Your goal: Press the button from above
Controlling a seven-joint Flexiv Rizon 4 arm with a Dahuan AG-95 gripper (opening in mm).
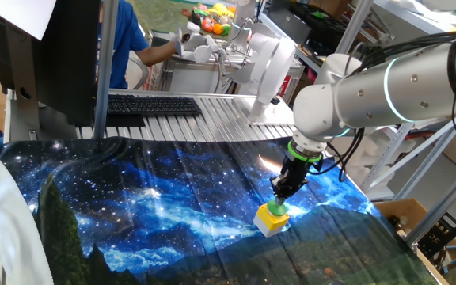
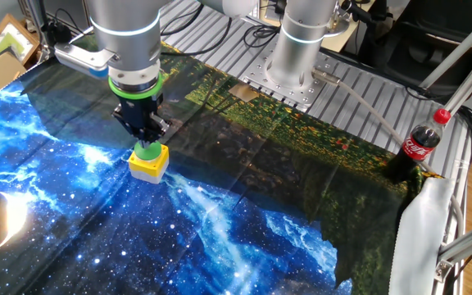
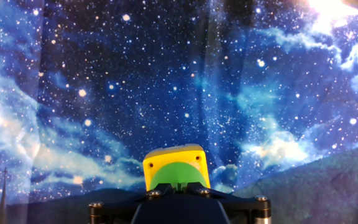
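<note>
You're at the press itself: gripper (image 2: 147, 138) sits directly over the green push-button (image 2: 147, 152), tip at the cap; contact looks made or nearly so. The fingers are together. The button's yellow box (image 2: 149, 166) stands on the starry cloth (image 2: 220, 238), cap facing straight up, no clear long axis. Next: push straight down, no sideways drift.

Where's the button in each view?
One fixed view: button lower right of centre, under the gripper.
The other fixed view: button left of centre, under the gripper.
Hand view: button bottom centre.
Shared landmark: its yellow box on the starry cloth.
</note>
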